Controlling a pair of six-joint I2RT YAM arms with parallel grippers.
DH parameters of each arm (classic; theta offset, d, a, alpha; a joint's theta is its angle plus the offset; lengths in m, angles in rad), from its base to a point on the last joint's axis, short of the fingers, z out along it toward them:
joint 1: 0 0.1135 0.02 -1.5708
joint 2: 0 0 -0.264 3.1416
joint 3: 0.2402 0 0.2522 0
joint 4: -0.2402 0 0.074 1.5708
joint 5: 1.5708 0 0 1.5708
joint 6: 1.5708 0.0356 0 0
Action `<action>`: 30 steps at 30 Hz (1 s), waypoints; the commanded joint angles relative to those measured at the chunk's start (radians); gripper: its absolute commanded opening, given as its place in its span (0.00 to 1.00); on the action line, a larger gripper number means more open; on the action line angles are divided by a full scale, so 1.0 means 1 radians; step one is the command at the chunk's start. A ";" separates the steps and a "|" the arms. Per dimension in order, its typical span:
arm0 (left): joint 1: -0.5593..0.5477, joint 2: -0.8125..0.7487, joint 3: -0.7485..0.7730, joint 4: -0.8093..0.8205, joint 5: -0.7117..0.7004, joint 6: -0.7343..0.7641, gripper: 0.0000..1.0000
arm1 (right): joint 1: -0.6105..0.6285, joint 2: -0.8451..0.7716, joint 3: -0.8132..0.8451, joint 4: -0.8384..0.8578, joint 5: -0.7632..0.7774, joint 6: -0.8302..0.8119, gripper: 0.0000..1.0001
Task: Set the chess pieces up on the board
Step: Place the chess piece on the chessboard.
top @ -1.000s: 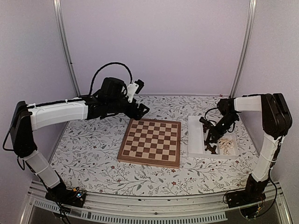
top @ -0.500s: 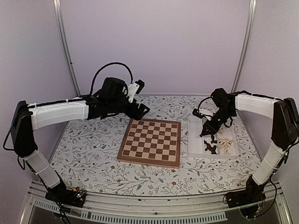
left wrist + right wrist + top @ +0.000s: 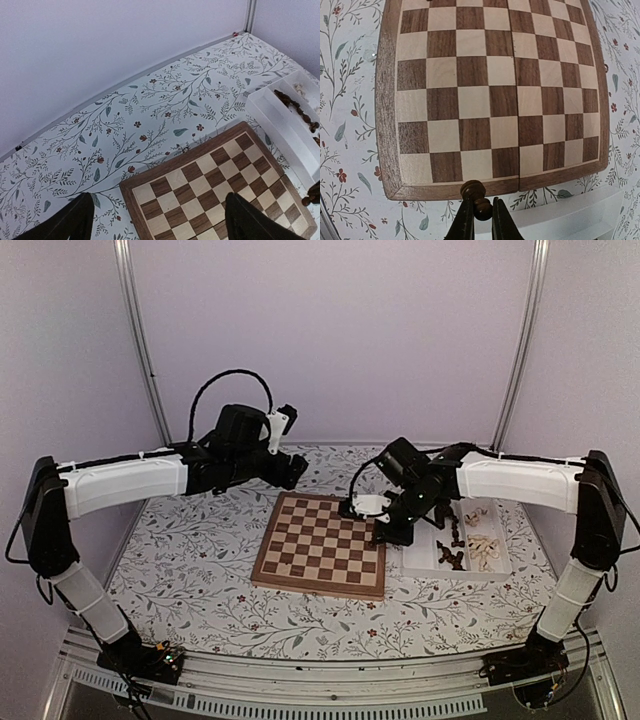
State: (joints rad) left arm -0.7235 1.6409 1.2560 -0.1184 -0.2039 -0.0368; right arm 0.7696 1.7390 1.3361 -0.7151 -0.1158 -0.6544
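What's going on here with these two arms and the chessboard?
The right gripper is shut on one dark piece and holds it over the near right edge of the board. No piece stands on the board yet. The other pieces, dark and cream, lie in the white tray to the right of the board. The left gripper hovers open and empty by the board's far left corner.

Soft, even, bright light fills every view, casting only faint shadows on the worktop (image 3: 200, 550). Both wrist views bow at their edges. In the left one, the near fingers (image 3: 70, 222) sit dark and blurred.
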 commanded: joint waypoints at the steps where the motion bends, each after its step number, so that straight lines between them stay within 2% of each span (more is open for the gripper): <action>1: 0.015 -0.056 0.013 0.010 -0.046 -0.014 0.93 | 0.052 0.055 0.005 0.021 0.076 -0.032 0.10; 17: 0.019 -0.072 0.012 0.011 -0.046 -0.012 0.93 | 0.115 0.120 -0.015 0.042 0.110 -0.046 0.10; 30: 0.022 -0.069 0.013 0.010 -0.039 -0.011 0.93 | 0.135 0.111 -0.056 0.047 0.161 -0.057 0.11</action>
State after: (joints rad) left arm -0.7124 1.6009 1.2560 -0.1177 -0.2443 -0.0456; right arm 0.8967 1.8492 1.2911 -0.6815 0.0299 -0.7013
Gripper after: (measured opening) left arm 0.929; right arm 0.112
